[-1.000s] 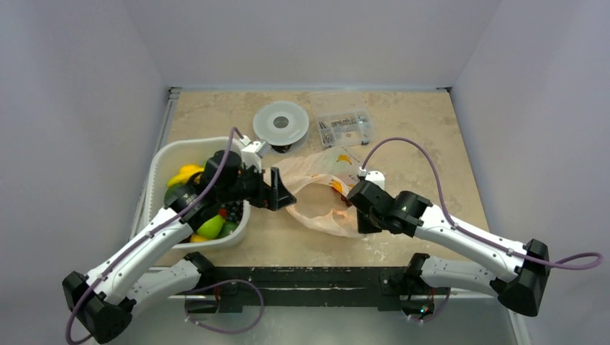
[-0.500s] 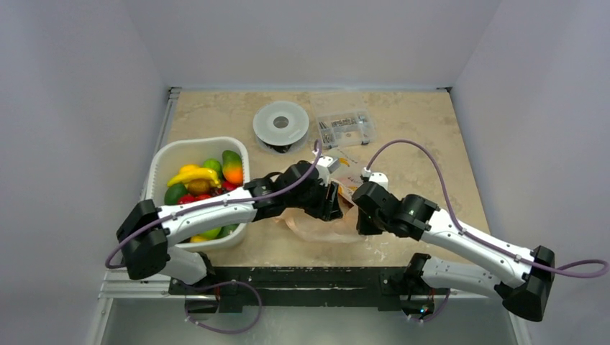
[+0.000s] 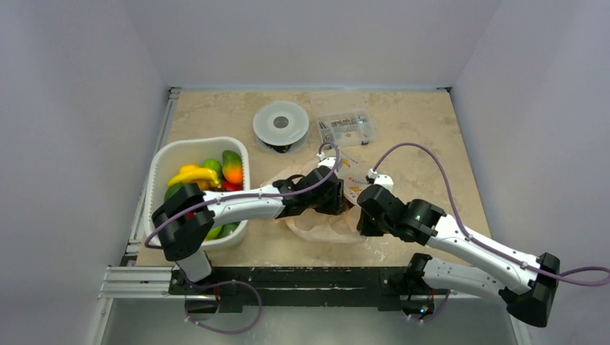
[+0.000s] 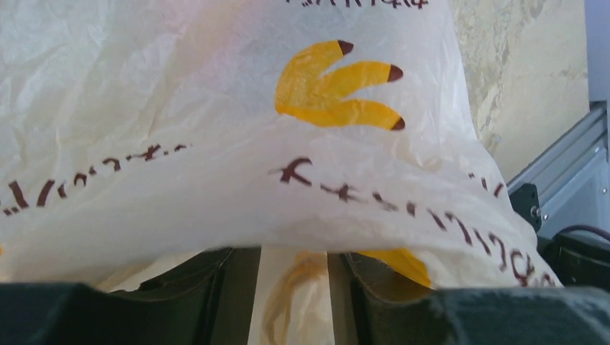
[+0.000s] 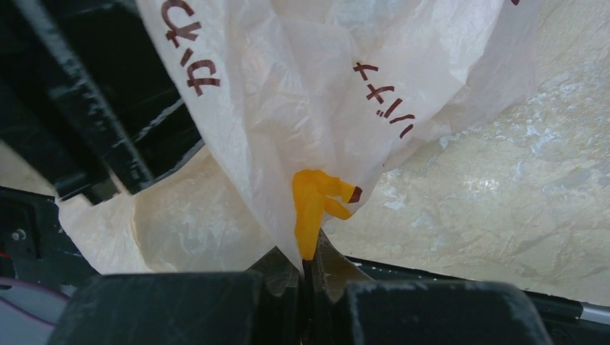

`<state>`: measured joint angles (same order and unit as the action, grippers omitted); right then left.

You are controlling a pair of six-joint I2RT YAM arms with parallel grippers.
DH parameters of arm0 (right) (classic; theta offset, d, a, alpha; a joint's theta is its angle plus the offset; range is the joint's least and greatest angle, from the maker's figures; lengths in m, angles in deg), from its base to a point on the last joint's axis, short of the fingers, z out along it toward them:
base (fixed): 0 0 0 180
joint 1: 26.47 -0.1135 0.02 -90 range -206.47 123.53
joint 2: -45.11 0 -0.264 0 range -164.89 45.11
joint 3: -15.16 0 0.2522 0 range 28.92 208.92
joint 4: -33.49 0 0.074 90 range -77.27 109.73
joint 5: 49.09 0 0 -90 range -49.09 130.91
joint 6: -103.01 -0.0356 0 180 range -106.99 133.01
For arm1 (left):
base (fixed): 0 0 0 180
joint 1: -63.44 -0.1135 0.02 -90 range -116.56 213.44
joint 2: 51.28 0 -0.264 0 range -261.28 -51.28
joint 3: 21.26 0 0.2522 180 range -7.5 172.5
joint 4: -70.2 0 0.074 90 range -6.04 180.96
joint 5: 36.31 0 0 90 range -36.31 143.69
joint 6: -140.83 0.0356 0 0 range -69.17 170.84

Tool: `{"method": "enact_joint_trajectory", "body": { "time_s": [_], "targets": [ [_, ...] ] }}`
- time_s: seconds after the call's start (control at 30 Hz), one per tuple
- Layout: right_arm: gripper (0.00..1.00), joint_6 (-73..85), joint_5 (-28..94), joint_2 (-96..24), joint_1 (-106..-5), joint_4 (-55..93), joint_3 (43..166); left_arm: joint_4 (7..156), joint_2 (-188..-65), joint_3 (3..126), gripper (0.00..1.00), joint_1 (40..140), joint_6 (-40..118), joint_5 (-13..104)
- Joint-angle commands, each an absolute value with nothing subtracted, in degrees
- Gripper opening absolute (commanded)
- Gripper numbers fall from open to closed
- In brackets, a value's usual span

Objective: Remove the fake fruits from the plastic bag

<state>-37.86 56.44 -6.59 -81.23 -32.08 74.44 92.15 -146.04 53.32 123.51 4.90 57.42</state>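
Note:
The plastic bag (image 3: 316,219) lies crumpled mid-table, pale peach with yellow banana prints. My right gripper (image 3: 362,220) is shut on a fold of the bag's edge (image 5: 306,215) and holds it up. My left gripper (image 3: 337,195) is pushed into the bag's mouth. In the left wrist view it (image 4: 293,262) stands open with bag film (image 4: 324,165) draped over its tips and nothing between the fingers. The fake fruits (image 3: 198,180), among them a green-to-orange mango (image 3: 231,167), lie in a white basin (image 3: 160,162) at the left. I see a dark red fruit in the bag.
A round white spool (image 3: 280,123) and a clear box of small parts (image 3: 347,128) stand behind the bag. A black and aluminium rail (image 3: 288,277) runs along the near table edge. Walls close in the left, back and right.
My left arm has swung right from over the basin to the bag and gone into its mouth. The right gripper has kept its hold and shifted slightly.

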Motion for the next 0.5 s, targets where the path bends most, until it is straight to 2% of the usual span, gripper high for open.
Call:
{"method": "enact_joint_trajectory", "body": {
  "time_s": [0.0, 0.27, 0.37, 0.47],
  "targets": [
    [0.0, -39.1, 57.8, -5.0, -81.5, -31.4, 74.5, 87.9, -149.6, 57.7, 0.41, 123.2, 2.1, 60.2],
    [0.0, -38.7, 57.2, -4.1, -81.5, -30.3, 74.1, 87.2, -156.7, 61.5, 0.54, 121.4, 0.1, 59.9],
    [0.0, -38.5, 57.3, -4.4, -81.5, -30.2, 74.3, 85.6, -158.7, 62.3, 0.66, 121.2, -0.6, 58.3],
    [0.0, -38.4, 57.1, -4.2, -81.5, -29.9, 74.5, 85.4, -160.6, 64.1, 0.83, 121.3, -0.8, 57.5]
  ]
}}
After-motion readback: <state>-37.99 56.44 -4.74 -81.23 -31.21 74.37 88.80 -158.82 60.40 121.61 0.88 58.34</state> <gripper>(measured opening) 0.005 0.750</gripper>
